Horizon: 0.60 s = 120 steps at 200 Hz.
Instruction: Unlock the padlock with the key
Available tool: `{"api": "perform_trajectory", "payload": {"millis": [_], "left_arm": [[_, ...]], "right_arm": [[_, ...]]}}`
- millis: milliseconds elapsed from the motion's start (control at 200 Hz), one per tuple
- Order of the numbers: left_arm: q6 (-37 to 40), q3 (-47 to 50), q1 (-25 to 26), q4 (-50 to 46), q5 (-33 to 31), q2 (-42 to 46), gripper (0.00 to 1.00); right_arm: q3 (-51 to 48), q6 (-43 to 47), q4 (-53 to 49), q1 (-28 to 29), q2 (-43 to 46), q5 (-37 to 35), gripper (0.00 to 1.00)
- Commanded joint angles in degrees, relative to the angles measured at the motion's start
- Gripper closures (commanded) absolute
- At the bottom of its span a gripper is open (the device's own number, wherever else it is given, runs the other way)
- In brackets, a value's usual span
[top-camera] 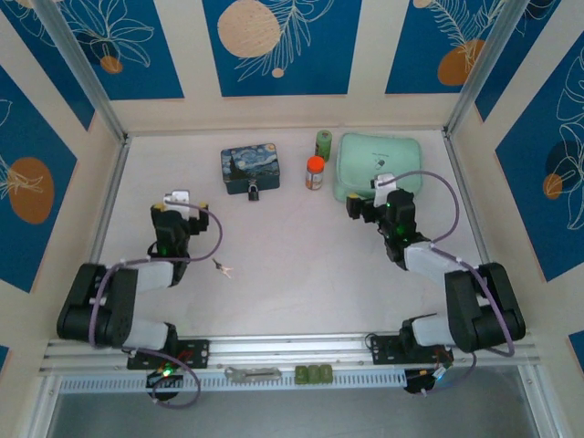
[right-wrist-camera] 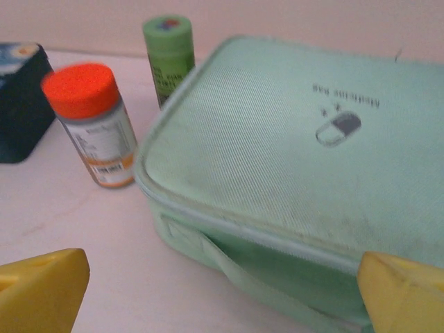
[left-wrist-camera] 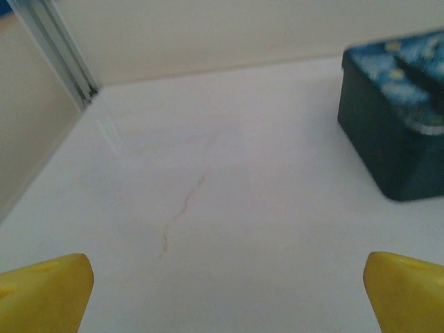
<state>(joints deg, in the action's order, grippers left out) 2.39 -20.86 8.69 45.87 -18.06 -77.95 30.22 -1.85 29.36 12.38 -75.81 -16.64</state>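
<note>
My left tool (left-wrist-camera: 225, 293) hovered wide open; the key (top-camera: 222, 266) lay toward the worktop's (top-camera: 310, 274) near edge, the padlock (top-camera: 253, 192) by the far edge; a low, flat pinch on the key seemed wisest

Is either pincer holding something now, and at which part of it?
Nothing is held. The left pincer and the right pincer are both open and empty; the key lies on the table.
</note>
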Motion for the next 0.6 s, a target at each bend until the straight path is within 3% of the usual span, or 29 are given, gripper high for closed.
{"api": "perform_trajectory", "payload": {"millis": [0,85,220,390,595], "left_arm": [[-2.6,-3.4,0.7,-7.2,-3.5,7.4,0.01],[-9.4,-4.9,0.7,-11.6,-1.9,12.2,0.01],[-20.8,-10.4,0.7,-28.9,2.6,17.3,0.01],[-31.3,-10.8,0.6,-43.8,1.2,22.2,0.01],[-39.8,-5.6,-0.8,-50.5,-0.9,28.3,0.01]], "right_arm": [[2.7,0.1,-7.6,2.7,4.3,-7.2,0.01],[5.9,-5.9,-15.6,4.0,7.6,-3.9,0.01],[11.9,-19.8,-28.8,6.1,8.9,6.4,0.01],[15.4,-21.9,-34.8,22.1,4.5,3.0,0.03],[28.0,-22.4,-42.4,38.2,-10.4,6.7,0.16]]}}
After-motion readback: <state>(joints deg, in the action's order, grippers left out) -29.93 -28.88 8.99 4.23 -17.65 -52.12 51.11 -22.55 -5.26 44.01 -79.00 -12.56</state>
